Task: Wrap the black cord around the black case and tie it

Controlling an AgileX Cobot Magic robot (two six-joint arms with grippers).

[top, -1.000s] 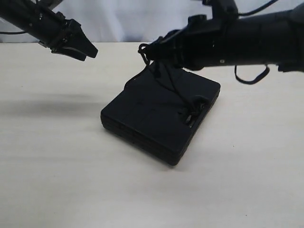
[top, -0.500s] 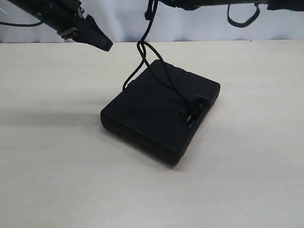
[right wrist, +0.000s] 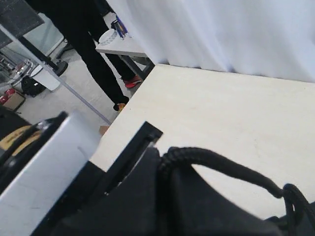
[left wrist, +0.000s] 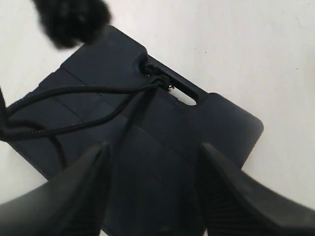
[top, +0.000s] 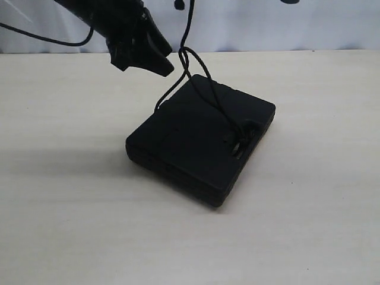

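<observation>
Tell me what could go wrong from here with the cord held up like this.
1. The black cord runs from the handle slot up to the right gripper, which is shut on it. Pulling higher may tip or drag the black case.
2. The open left gripper hovers beside the cord's loose loop and could snag or grab the wrong strand.

In the exterior view the black cord (top: 187, 32) ran off the top edge, its upper end cut off, and the arm behind the left gripper (top: 161, 64) was cropped at upper left. In the left wrist view a blurred dark lump (left wrist: 71, 19) could not be identified, and the fingers (left wrist: 74, 196) hid part of the black case (left wrist: 147, 128).
</observation>
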